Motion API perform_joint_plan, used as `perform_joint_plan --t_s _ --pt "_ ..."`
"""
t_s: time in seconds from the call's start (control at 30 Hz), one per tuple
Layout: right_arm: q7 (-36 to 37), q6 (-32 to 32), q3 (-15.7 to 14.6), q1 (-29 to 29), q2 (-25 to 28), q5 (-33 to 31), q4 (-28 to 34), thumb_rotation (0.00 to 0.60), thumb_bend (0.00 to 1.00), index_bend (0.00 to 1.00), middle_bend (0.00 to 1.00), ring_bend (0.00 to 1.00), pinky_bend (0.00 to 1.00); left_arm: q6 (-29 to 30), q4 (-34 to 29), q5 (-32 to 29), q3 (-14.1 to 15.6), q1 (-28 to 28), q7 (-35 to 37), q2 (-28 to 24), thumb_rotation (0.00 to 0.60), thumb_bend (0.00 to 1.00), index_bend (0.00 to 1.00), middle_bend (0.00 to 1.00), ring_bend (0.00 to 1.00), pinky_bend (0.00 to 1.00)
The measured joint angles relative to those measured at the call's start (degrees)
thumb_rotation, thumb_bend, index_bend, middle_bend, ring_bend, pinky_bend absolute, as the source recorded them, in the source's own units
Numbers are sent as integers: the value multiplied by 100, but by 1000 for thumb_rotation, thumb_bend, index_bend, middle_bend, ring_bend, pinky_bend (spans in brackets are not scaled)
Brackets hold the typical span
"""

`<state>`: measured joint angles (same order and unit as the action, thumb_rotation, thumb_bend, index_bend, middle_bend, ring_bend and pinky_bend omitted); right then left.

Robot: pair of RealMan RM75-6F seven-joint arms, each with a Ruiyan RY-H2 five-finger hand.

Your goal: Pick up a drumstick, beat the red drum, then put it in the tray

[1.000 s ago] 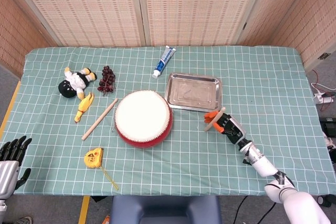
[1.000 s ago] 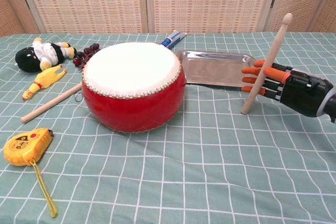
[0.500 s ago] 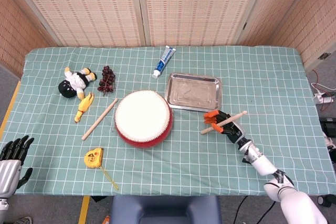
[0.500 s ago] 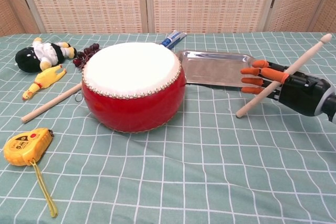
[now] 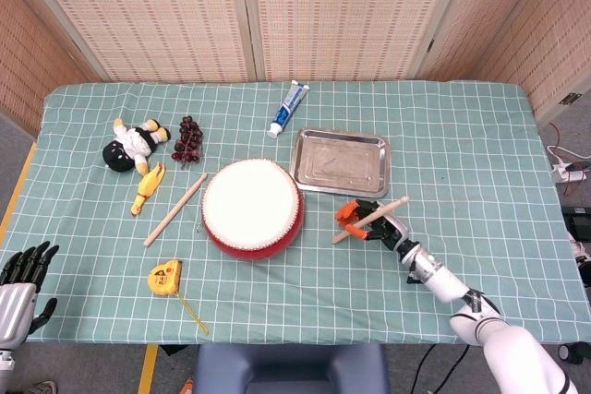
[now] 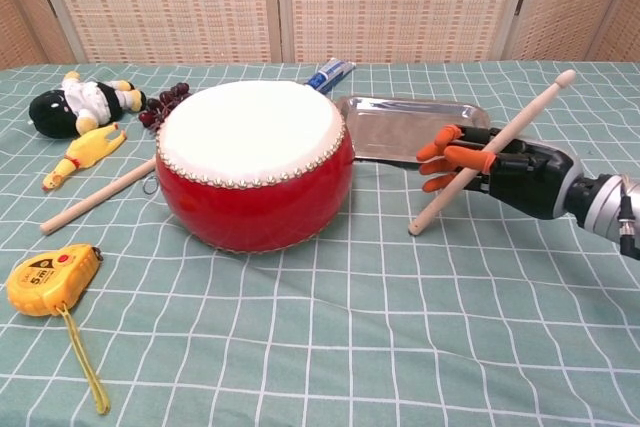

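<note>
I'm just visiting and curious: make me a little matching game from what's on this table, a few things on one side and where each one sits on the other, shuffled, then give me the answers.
Things:
1. drumstick
2. second drumstick
3. toothpaste tube
4. tape measure

Places:
A. lying flat on the cloth, left of the red drum
B. on the table's near side, in front of the drum and to its left
C. held slanted in the right hand, right of the drum and in front of the tray
D. beyond the tray, towards the screen

Pairs: 1-C, 2-A, 3-D, 4-B
</note>
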<state>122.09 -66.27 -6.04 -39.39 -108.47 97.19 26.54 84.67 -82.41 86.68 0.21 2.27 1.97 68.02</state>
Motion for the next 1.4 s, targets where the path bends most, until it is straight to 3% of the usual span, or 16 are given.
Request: perform_joint_plan --t_s 0.77,1.23,1.4 --pt "-1180 630 269 -831 97 -170 1205 600 308 641 519 464 475 -73 317 -69 46 -54 386 106 600 316 35 12 0 17" --pt "-1554 872 122 -858 28 -190 1354 600 308 662 539 484 496 -81 462 -51 56 -66 517 186 600 315 34 12 0 18" --pt "-1666 921 103 -840 -39 -217 1334 600 308 717 607 570 560 -82 490 -51 61 -73 540 196 600 316 35 12 0 18"
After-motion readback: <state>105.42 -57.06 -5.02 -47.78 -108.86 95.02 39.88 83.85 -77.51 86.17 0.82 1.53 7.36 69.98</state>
